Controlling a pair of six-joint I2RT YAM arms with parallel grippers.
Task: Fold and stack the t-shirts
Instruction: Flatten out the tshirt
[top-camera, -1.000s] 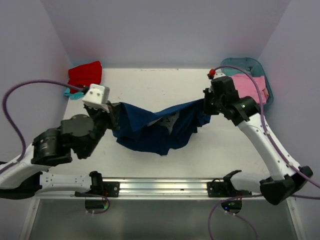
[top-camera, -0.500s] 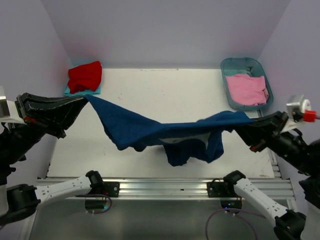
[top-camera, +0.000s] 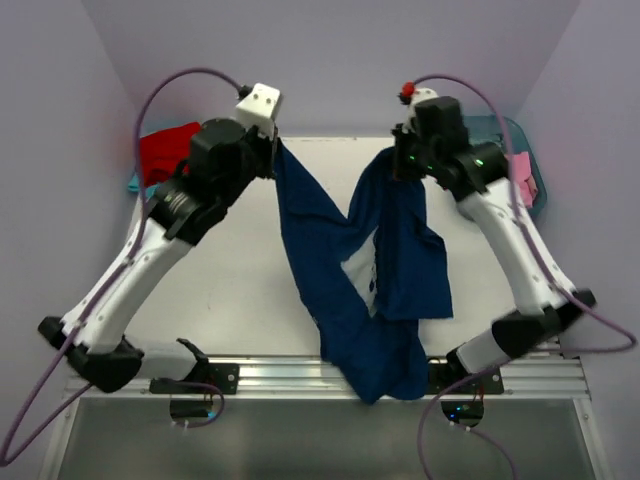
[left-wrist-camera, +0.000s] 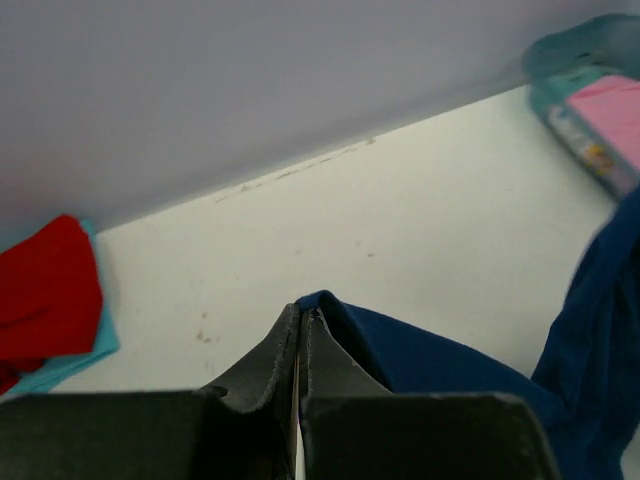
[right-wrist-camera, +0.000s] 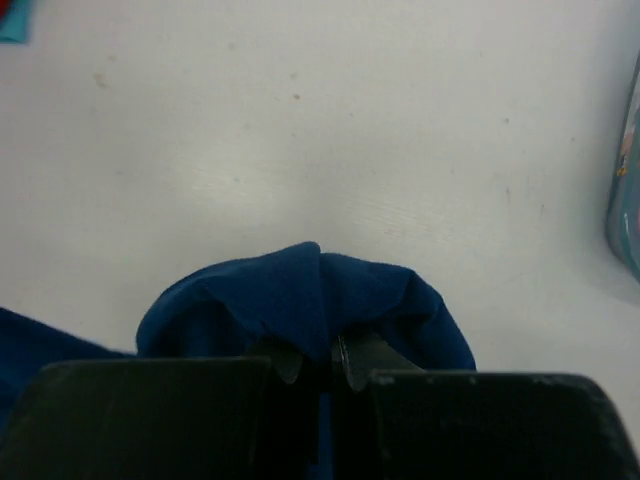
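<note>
Left gripper (top-camera: 274, 152) and right gripper (top-camera: 400, 168) are both clamping the navy t-shirt (top-camera: 345, 300). It's dangling over the table's (top-camera: 230, 290) near edge.

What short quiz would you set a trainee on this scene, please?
1. True or false: the left gripper and the right gripper are both shut on the navy t-shirt.
2. What lies in the teal tub?
3. Where does the red t-shirt lie? A: in the tub. B: at the far left corner of the table. C: at the near edge.
Key: 1 true; 2 the pink t-shirt; 3 B.
</note>
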